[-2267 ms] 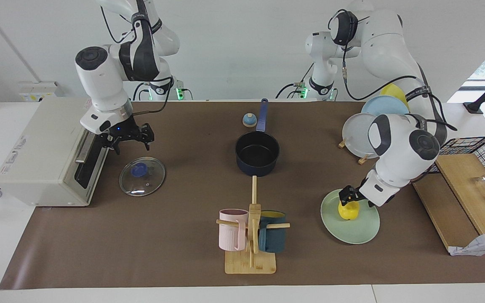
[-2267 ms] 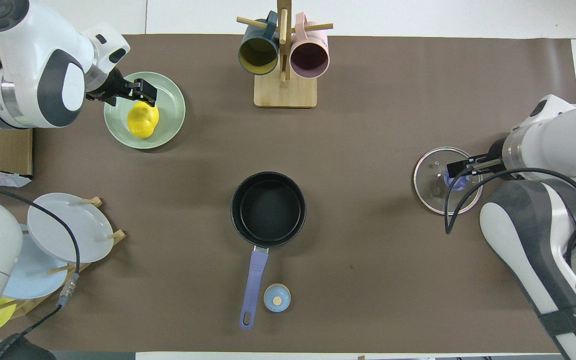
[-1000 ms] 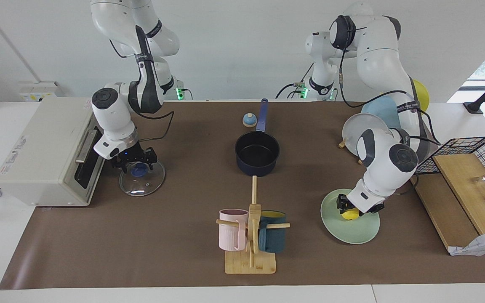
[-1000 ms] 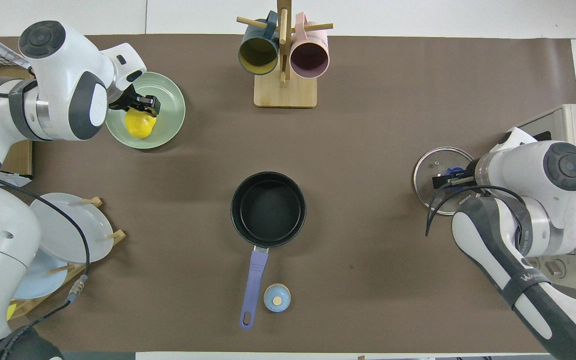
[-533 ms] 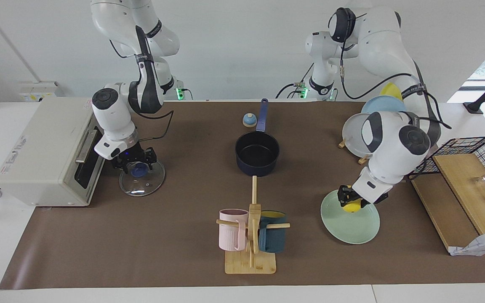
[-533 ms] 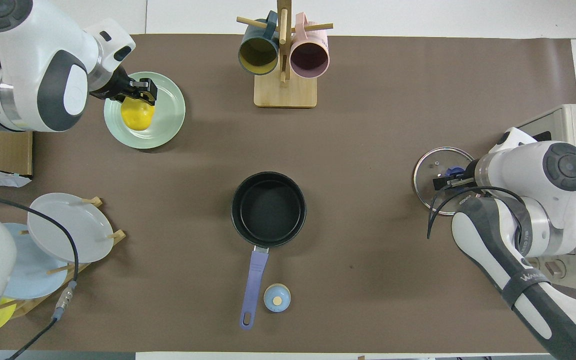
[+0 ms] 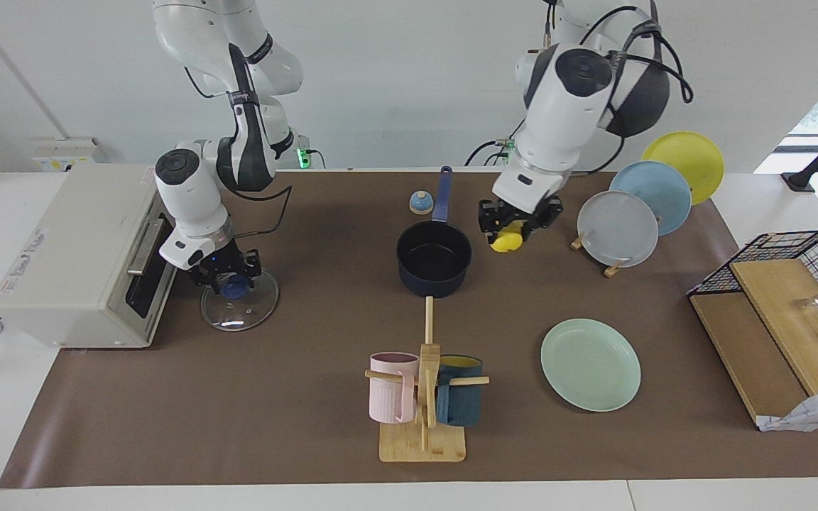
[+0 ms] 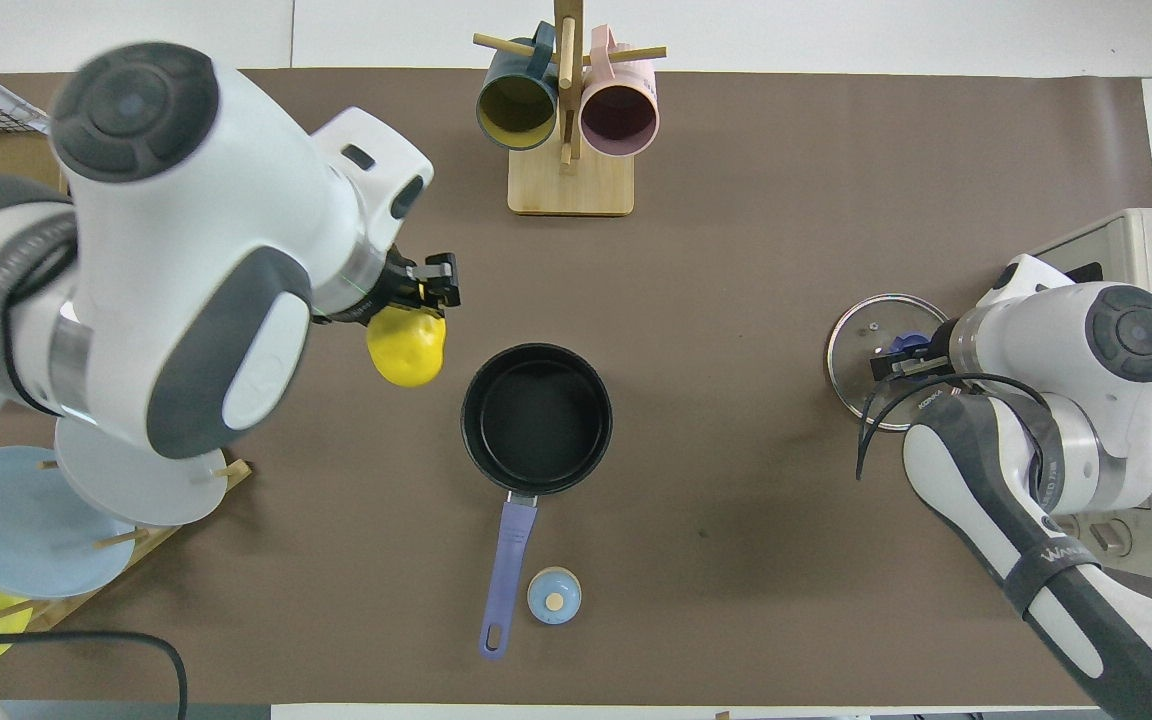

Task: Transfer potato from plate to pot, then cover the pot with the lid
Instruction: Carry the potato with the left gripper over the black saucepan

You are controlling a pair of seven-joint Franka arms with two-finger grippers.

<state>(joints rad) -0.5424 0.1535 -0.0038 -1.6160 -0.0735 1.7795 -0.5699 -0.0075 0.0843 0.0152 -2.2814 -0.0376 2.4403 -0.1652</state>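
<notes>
The left claw (image 7: pixel 515 228) is clenched on the potato (image 7: pixel 505 240), up in the air just beside the pot (image 7: pixel 434 259) — toward the left arm's end. The right claw (image 7: pixel 226 278) sits at the lid (image 7: pixel 240 298) knob; whether it grips, I cannot tell.

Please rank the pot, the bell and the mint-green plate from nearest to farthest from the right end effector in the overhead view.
From the right end effector, at the lid's knob:
1. Pot, mid-table.
2. Bell, beside the pot's handle.
3. Plate, hidden under the left arm overhead.
</notes>
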